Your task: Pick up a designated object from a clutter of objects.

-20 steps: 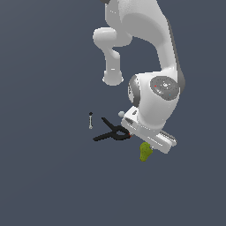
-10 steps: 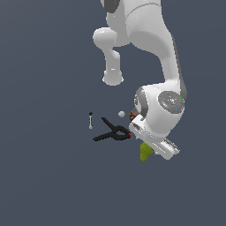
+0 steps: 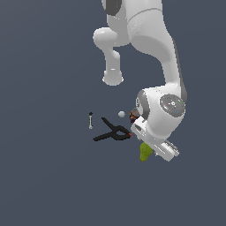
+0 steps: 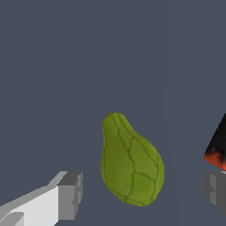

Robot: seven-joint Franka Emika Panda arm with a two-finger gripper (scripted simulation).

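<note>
Veined pear-shaped lump (image 4: 131, 164) (matte green)

The arm's wrist (image 3: 161, 119) has sunk lower over the yellow-green lump (image 3: 145, 152) (now partly behind it), uncovering the white ball (image 3: 121, 114).

Grey floor (image 3: 44, 176) carries clamp (image 3: 111, 132), ball (image 3: 121, 114), stick (image 3: 90, 120), lump (image 3: 145, 152) (yellow-green).

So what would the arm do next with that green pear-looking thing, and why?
Probably lower a little more, then close. In the wrist view the open gripper has one finger on each side of the yellow-green lump, not touching it. The black clamp's orange tip sits close to one finger, so the descent should be straight.
</note>
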